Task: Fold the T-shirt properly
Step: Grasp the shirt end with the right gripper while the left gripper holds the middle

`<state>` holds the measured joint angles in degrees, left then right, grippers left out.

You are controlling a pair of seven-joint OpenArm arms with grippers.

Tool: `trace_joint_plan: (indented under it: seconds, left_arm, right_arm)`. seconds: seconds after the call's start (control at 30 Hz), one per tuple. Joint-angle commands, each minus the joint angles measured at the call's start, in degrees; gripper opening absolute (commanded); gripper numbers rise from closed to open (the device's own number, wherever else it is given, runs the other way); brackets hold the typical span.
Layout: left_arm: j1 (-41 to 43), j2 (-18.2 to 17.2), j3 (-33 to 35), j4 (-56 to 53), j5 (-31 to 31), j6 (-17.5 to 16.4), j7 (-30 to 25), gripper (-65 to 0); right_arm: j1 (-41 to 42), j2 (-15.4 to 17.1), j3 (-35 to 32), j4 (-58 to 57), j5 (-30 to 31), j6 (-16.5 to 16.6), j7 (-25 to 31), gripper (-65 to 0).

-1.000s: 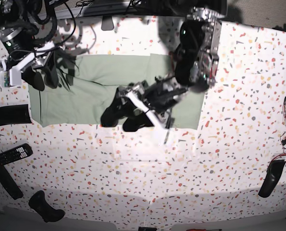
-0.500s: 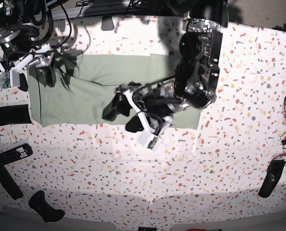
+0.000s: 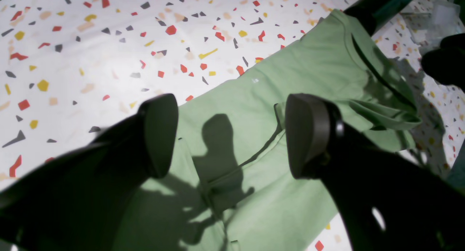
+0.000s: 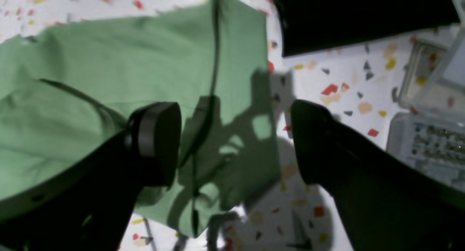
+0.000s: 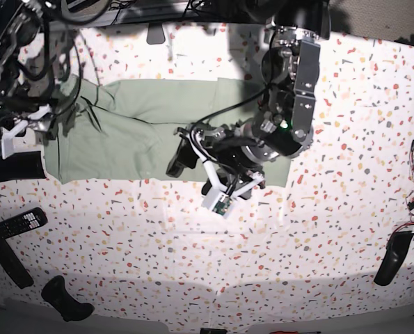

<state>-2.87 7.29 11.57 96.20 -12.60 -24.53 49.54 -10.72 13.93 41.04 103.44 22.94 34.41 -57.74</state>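
Above the middle of the shirt, our left end effector (image 3: 232,134) hangs with its jaws spread wide and nothing between them; beneath the gap we see green cloth crossed by a thin dark seam and the shadow of the fingers. In the base view that left end effector (image 5: 193,161) sits over the near-right part of the garment, its arm reaching in from the far side. Our right end effector (image 4: 234,142) is likewise open and empty, poised over the left edge of the cloth, one finger above fabric and the other above bare worktop.

Outward from both, the T-shirt (image 5: 137,136) lies spread flat as a broad pale green rectangle on the speckled worktop (image 5: 262,250), toward the far-left half of the surface. A small raised fold shows in the left wrist view near the far corner of the cloth. Just beside the left edge of the shirt lies a flat black object (image 4: 363,18), and a grey box (image 4: 425,142) sits near it. A remote control (image 5: 19,223) rests nearer, well apart from the garment.

We judge the fold as partly made, with both arms between grasps and neither touching cloth. Our next move, as we read it, calls for lowering each end effector onto an edge or corner, pinching only the layers meant to travel, then lifting both together so the cloth folds over evenly without dragging.
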Motion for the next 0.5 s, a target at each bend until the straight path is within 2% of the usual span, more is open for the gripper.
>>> trace_joint_plan:
  seconds: [0.0, 0.2, 0.27, 0.3, 0.4, 0.47]
  left_arm:
    - [-1.1, 1.1, 0.1, 1.0, -0.9, -0.4, -1.4, -22.2]
    - [-1.1, 1.1, 0.1, 1.0, -0.9, -0.4, -1.4, -22.2]
    - [-1.1, 1.1, 0.1, 1.0, -0.9, -0.4, -1.4, -22.2]
    - [-1.1, 1.1, 0.1, 1.0, -0.9, -0.4, -1.4, -22.2]
    - [-1.1, 1.1, 0.1, 1.0, -0.9, -0.4, -1.4, -22.2]
    - [-1.1, 1.1, 0.1, 1.0, -0.9, -0.4, -1.4, -22.2]
  right_arm:
    - [1.1, 1.9, 0.3, -0.4, 1.9, 0.1, 0.3, -19.7]
    - [5.2, 7.1, 1.2, -8.5, 3.1, 0.1, -0.6, -19.7]
    - [6.2, 8.8, 1.3, -12.4, 5.4, 0.2, -0.6, -19.7]
    - [6.6, 9.5, 1.3, -14.6, 7.5, 0.6, -0.6, -19.7]
    - [8.0, 10.8, 1.3, -21.7, 11.5, 4.9, -1.0, -19.7]
    - [8.2, 11.4, 1.3, -26.0, 13.4, 5.6, -1.4, -19.7]
